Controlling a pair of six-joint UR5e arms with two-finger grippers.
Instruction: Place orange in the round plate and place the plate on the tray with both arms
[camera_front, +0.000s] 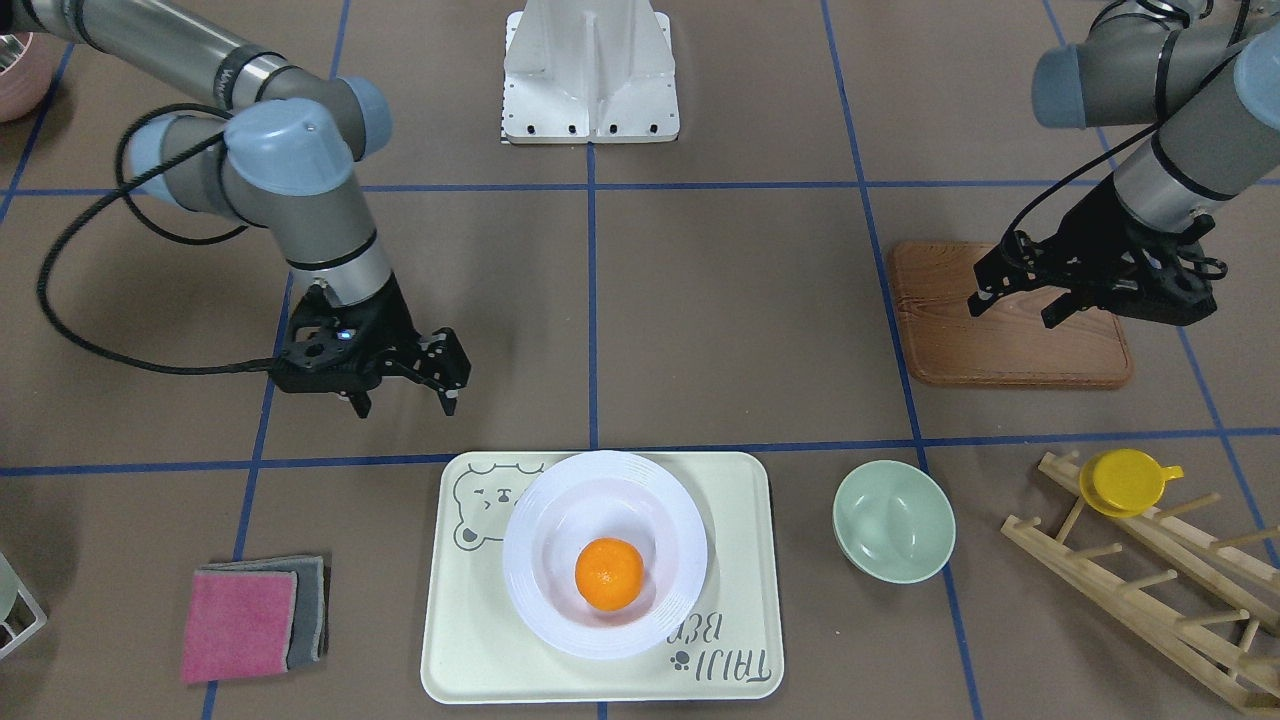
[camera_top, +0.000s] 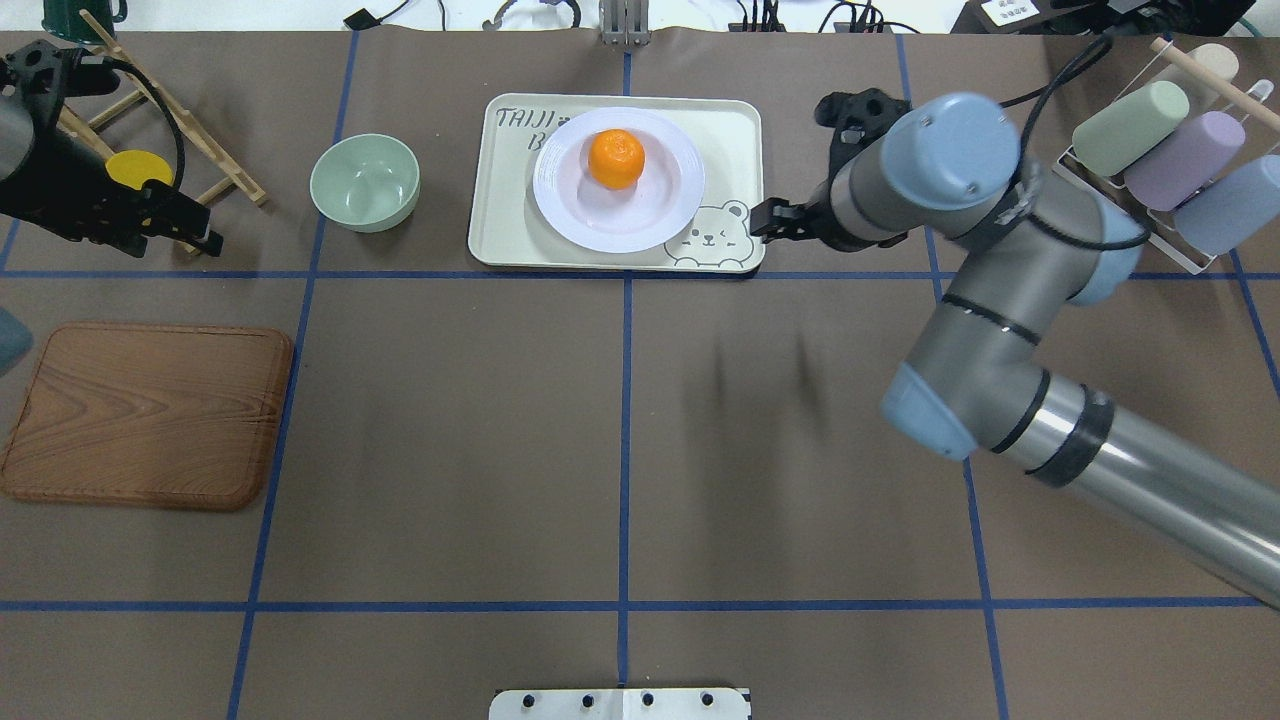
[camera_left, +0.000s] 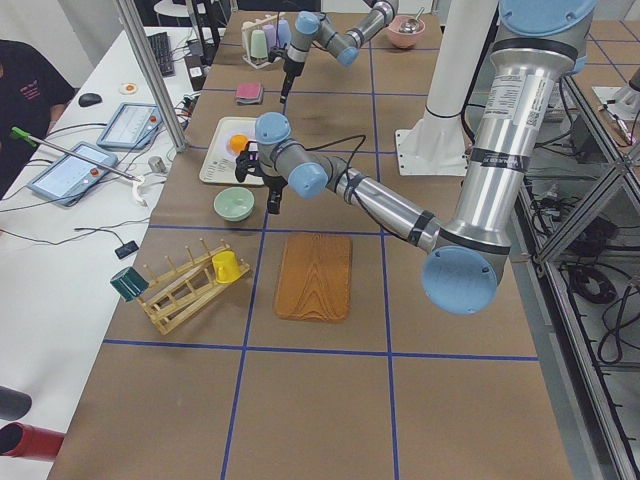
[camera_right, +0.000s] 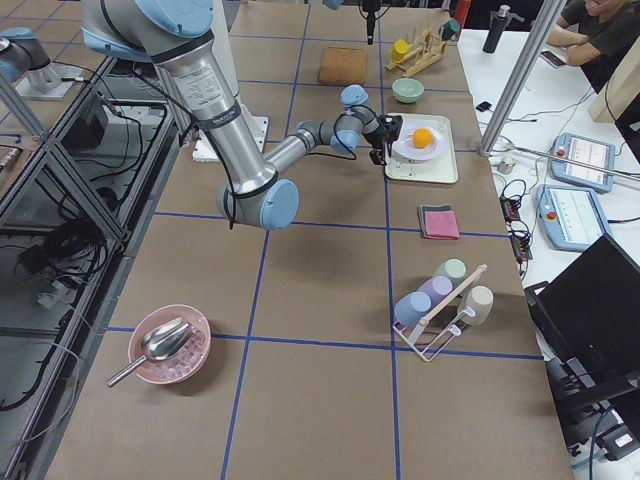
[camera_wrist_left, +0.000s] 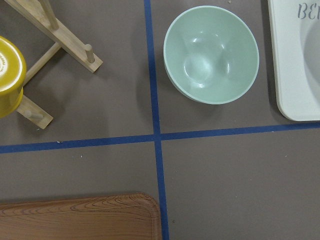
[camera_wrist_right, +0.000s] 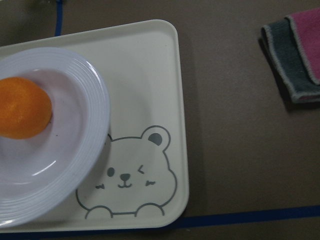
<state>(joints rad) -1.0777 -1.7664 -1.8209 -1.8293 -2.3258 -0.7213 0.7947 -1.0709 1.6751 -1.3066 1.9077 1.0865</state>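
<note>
The orange (camera_front: 609, 572) lies in the white round plate (camera_front: 522, 560), and the plate stands on the cream bear tray (camera_front: 740, 520). From overhead the orange (camera_top: 615, 158) sits toward the far side of the plate (camera_top: 575, 212), inside the tray (camera_top: 500, 235). My right gripper (camera_front: 405, 405) hovers open and empty just off the tray's corner by the bear drawing; its wrist view shows orange (camera_wrist_right: 22, 107), plate (camera_wrist_right: 80, 160) and tray (camera_wrist_right: 160, 75). Beyond the wooden board my left gripper (camera_front: 1012, 312) hangs open and empty, far from the tray.
A pale green bowl (camera_front: 893, 520) stands beside the tray. The brown wooden board (camera_front: 1000, 350) lies under the left arm. A wooden rack with a yellow cup (camera_front: 1125, 482), a pink and grey cloth (camera_front: 250, 620) and a rack of pastel cups (camera_top: 1160, 150) sit at the edges.
</note>
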